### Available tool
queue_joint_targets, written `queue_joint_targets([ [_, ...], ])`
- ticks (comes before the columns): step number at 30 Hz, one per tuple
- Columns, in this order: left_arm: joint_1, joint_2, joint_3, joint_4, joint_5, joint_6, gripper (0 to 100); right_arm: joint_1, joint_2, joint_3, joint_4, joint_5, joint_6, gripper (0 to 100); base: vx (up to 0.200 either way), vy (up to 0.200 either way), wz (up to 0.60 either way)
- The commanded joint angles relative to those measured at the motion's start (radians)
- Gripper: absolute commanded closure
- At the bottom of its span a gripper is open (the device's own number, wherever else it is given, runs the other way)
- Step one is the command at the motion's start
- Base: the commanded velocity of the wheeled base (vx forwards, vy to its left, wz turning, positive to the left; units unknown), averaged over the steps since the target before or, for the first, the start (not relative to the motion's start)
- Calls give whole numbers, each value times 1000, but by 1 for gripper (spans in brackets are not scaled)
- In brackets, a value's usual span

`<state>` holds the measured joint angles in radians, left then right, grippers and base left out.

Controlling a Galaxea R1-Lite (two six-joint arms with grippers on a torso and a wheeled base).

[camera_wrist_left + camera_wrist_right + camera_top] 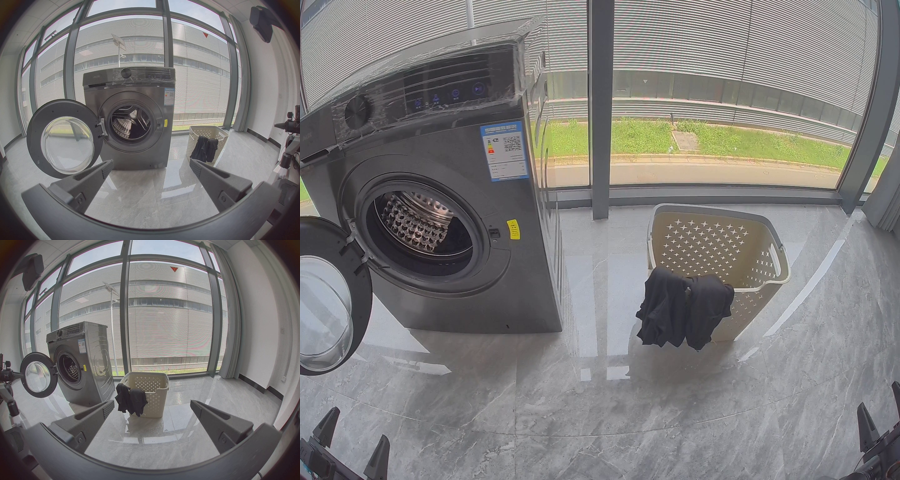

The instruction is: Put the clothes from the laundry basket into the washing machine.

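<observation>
Black clothes (pixel 684 309) hang folded over the near rim of the cream laundry basket (pixel 717 211) in my head view, draping down its outer wall toward the grey stone floor (pixel 612 406). The basket stands on that floor close to the window (pixel 731 94), well apart from the washing machine (pixel 512 294) on my left. The machine's round door (pixel 328 300) is swung wide open to its left, and the perforated metal drum (pixel 415 222) shows through the port. My left gripper (pixel 357 428) sits low at the near left corner, fingers spread and holding nothing, and my right gripper (pixel 879 400) sits at the near right corner, likewise released. From my left wrist view, the two dark fingers stand wide apart with bare floor between them; beyond them the washing machine faces me squarely, its door hanging open on the hinge side, and the basket with the black clothes over its rim stands just past the machine's far side. From my right wrist view, the fingers are again parted and empty. The basket sits ahead on the floor, the clothes draped on the rim nearest the machine, and the machine stands to the left of it with its door open.
</observation>
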<state>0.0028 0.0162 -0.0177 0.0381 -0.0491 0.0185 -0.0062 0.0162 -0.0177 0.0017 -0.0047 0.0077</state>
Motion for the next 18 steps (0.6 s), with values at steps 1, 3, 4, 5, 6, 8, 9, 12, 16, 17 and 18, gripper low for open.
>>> queue_joint_targets([
  [1,0,-15,16,0,0,0,0,0,-15,15,0,0,0,0,0,-200,0],
  [3,0,-15,16,0,0,0,0,0,-15,15,0,0,0,0,0,-200,0],
  [4,0,-15,16,0,0,0,0,0,-15,15,0,0,0,0,0,-200,0],
  [5,0,-15,16,0,0,0,0,0,-15,15,0,0,0,0,0,-200,0],
  [6,0,-15,16,0,0,0,0,0,-15,15,0,0,0,0,0,-200,0],
  [8,0,-15,16,0,0,0,0,0,-15,15,0,0,0,0,0,-100,0],
  [9,0,-15,16,0,0,0,0,0,-15,15,0,0,0,0,0,0,0],
  [12,0,-15,16,0,0,0,0,0,-15,15,0,0,0,0,0,0,0],
  [16,0,-16,16,0,0,0,0,0,-15,15,0,0,0,0,0,0,0],
  [17,0,-16,16,0,0,0,0,0,-15,15,0,0,0,0,200,0,0],
  [18,0,-15,16,0,0,0,0,0,-15,15,0,0,0,0,200,0,0],
])
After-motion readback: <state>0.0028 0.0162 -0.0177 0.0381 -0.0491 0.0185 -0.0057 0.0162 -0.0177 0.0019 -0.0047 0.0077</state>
